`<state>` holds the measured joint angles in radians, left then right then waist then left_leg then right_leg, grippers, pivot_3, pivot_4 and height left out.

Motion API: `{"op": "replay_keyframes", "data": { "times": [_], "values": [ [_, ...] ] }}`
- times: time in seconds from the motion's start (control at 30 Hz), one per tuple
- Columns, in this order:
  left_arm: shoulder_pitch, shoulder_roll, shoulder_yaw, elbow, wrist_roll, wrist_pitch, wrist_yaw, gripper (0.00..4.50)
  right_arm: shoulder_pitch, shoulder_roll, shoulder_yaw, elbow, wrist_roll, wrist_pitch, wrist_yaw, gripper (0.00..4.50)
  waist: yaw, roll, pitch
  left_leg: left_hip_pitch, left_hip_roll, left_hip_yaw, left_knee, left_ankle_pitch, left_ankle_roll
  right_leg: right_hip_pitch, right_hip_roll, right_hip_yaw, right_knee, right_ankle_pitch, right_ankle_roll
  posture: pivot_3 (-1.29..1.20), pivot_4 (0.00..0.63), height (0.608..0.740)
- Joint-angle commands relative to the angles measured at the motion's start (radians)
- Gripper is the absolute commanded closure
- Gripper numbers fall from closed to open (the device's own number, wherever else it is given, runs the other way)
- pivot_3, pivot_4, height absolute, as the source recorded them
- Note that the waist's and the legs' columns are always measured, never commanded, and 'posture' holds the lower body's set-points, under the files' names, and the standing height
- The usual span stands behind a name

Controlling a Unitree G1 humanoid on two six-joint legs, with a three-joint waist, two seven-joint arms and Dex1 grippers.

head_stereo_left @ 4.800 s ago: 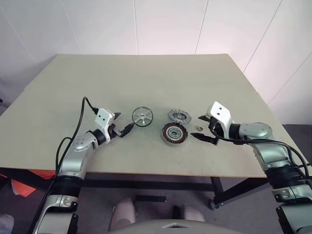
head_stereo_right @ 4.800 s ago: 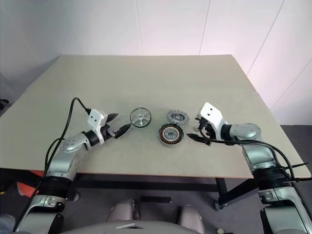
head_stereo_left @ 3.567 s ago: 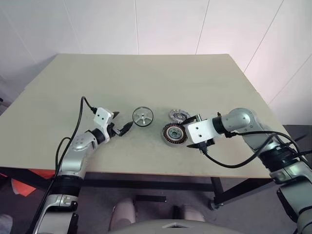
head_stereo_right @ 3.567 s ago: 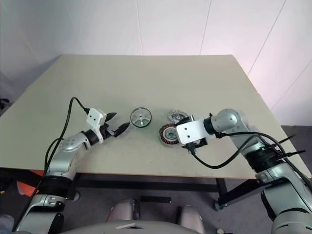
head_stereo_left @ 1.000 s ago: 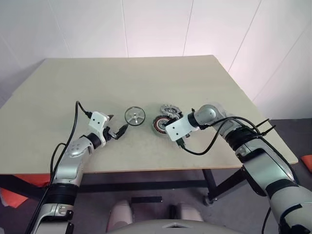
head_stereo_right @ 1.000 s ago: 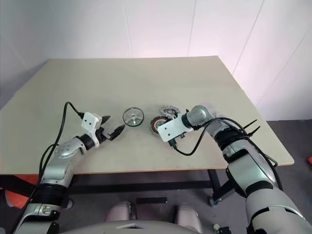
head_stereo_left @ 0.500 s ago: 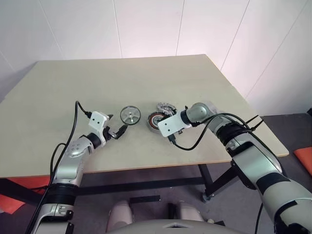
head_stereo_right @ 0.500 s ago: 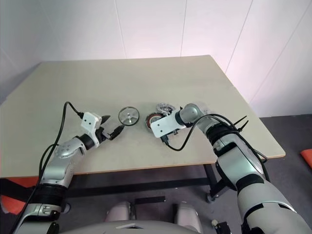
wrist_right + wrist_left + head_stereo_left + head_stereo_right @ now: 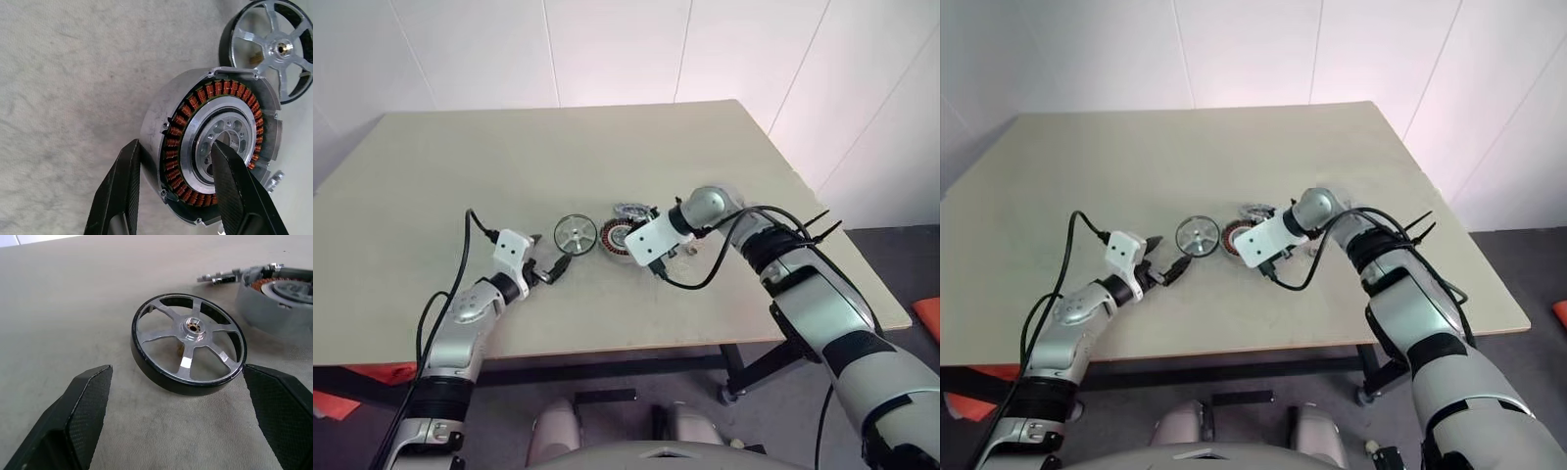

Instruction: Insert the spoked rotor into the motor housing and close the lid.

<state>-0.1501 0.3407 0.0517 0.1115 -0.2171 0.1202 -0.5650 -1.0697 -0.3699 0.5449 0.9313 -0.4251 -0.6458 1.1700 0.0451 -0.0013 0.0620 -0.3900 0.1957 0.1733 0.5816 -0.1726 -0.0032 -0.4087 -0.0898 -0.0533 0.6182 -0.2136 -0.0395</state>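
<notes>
Right wrist view shows the right tool (image 9: pixel 173 193) clamped on the housing (image 9: pixel 215 169): one black finger sits outside its grey wall and the other inside the silvery middle, so the wall with its ring of copper wire is pinched between them. The housing looks like thick metal, so it is likely heavy and stiff. The wall is a good place to hold it, but the thin copper wires could scratch (best keep fingers off them).

The rotor (image 9: pixel 189 342) lies flat on the counter (image 9: pixel 607 147) around the middle, just beside the housing. It looks light and hard, with a smooth dark rim that may slip. I would pinch it across the rim, not by the thin spokes. The left tool (image 9: pixel 178 404) has its fingers wide apart, one on each side of the rotor, not touching it.

The lid (image 9: pixel 628 210) lies just behind the housing.

I count one rotor, one housing, one lid and two tools.
</notes>
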Motion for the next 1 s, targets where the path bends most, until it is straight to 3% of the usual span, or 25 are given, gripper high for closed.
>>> {"op": "replay_keyframes", "data": {
  "times": [0.03, 0.43, 0.63, 0.8, 1.0],
  "values": [
    [0.002, -0.002, 0.008, -0.047, -0.005, -0.010, 0.010, 0.00, -0.053, 0.000, -0.010, 0.017, 0.005, -0.037, -0.020, 2.52, 0.000, 0.000, 0.000, 0.000, 0.000, 0.000, 0.000, 0.000, 0.000, 0.000, 0.000, 0.000, -0.001, 0.000, 0.000, 0.00, 0.000, 0.740],
    [0.008, 0.007, 0.017, -0.055, -0.010, -0.005, 0.014, 0.00, -0.020, 0.006, -0.003, 0.059, -0.006, -0.027, -0.030, 2.52, 0.000, 0.001, 0.001, 0.002, 0.006, 0.000, 0.008, 0.000, -0.001, 0.002, 0.003, 0.000, 0.003, 0.000, 0.000, 0.00, 0.000, 0.740],
    [0.015, 0.025, 0.026, -0.066, -0.015, 0.002, 0.004, 0.00, -0.016, 0.007, -0.018, 0.041, 0.003, -0.031, -0.074, 0.45, 0.000, 0.001, 0.001, 0.003, 0.008, 0.000, 0.011, 0.000, -0.002, 0.004, 0.005, 0.000, 0.005, 0.000, 0.000, 0.00, 0.000, 0.740],
    [0.009, 0.033, 0.022, -0.066, -0.015, 0.012, -0.004, 0.00, 0.012, -0.050, -0.063, -0.078, 0.065, -0.009, -0.049, 0.45, 0.000, 0.001, 0.001, 0.003, 0.008, 0.000, 0.011, 0.000, -0.002, 0.004, 0.005, 0.001, 0.005, 0.000, 0.000, 0.00, 0.000, 0.740],
    [-0.029, 0.045, 0.008, -0.037, -0.015, 0.023, -0.040, 0.00, 0.164, -0.186, -0.165, -0.398, 0.192, 0.159, 0.020, 0.45, 0.011, 0.000, 0.001, 0.005, 0.008, 0.001, 0.012, 0.000, -0.002, 0.006, 0.005, 0.001, 0.004, 0.000, 0.000, 0.00, 0.000, 0.740]
  ]
}}
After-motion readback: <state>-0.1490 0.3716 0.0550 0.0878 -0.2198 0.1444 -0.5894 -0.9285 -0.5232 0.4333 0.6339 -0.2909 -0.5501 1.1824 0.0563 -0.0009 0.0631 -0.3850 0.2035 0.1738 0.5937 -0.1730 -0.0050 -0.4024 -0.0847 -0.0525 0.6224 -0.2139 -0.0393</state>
